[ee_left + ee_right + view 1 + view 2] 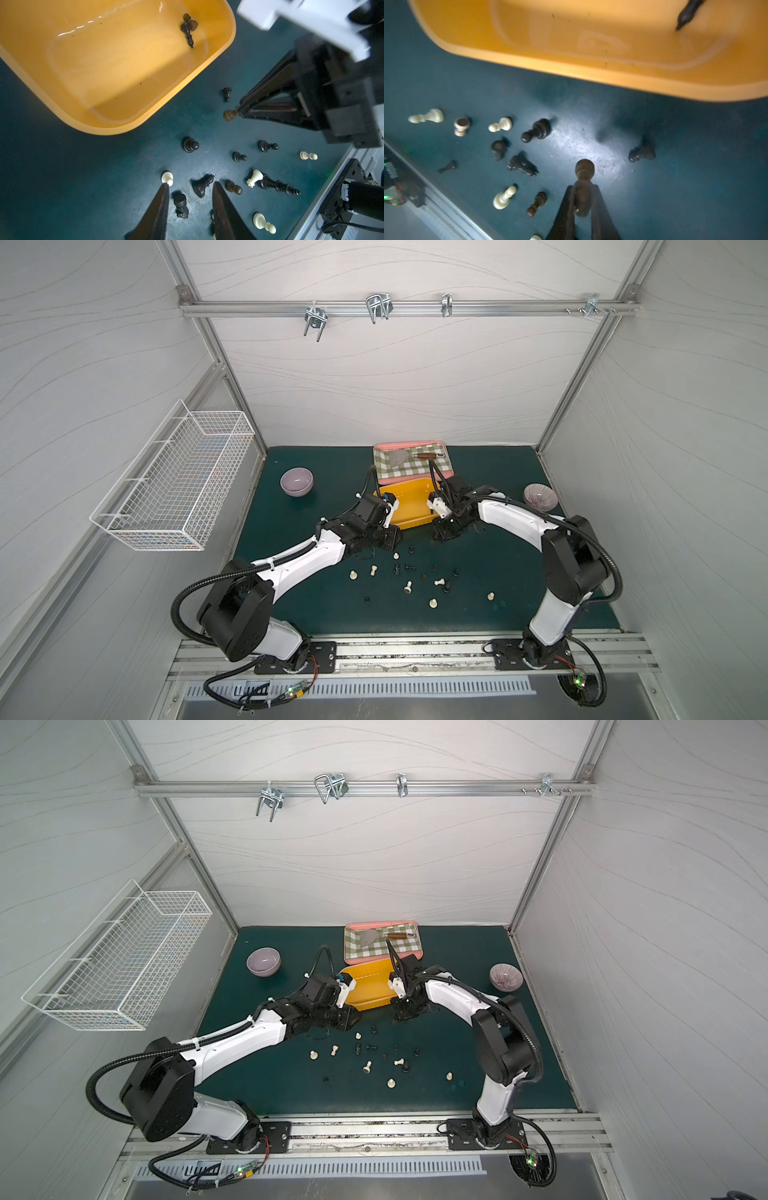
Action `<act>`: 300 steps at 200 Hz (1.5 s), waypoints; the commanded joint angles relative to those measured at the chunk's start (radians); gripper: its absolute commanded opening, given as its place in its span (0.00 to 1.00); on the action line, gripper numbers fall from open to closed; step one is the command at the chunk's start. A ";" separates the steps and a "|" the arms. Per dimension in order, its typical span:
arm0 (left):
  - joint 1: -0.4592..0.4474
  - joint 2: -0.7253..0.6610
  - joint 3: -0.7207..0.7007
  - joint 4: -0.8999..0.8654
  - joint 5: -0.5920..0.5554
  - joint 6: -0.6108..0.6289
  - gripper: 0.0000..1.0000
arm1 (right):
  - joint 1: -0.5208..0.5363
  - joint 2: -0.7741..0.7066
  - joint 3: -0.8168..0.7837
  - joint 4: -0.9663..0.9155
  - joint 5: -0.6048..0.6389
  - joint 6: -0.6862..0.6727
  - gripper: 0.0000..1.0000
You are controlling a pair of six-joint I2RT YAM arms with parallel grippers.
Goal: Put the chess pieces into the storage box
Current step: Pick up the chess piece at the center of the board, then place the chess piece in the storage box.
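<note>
Right tool [582,187] clenched on brown pawn [584,168], beside storage box [591,72] rim, not over it yet; left tool [191,184] released above loose chess pieces [409,587] on desk [498,572]. Risk: pawn pinched at very tip may pivot, drop outside box

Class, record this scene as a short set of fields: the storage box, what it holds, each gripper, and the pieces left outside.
Storage box: yellow-orange tub on the green mat
In the box: two dark chess pieces, it seems, lying down
Right gripper: shut on a brown pawn, over the mat, short of the box
Left gripper: open, nothing gripped
Outside the box: black and cream pieces scattered on the mat
</note>
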 commanded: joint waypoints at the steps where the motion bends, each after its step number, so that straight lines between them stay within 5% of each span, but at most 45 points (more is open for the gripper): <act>1: -0.005 -0.012 0.048 0.002 -0.001 0.009 0.36 | -0.037 -0.053 0.079 -0.030 -0.069 -0.008 0.12; 47: -0.005 -0.018 0.049 -0.004 0.003 0.012 0.36 | -0.078 0.009 0.214 0.003 -0.077 0.013 0.12; 170: -0.005 -0.070 0.022 0.020 -0.012 -0.023 0.36 | -0.146 0.479 0.688 -0.084 0.003 0.033 0.12; 300: -0.005 -0.071 0.038 -0.012 -0.014 -0.014 0.36 | -0.146 0.499 0.700 -0.075 0.019 0.060 0.21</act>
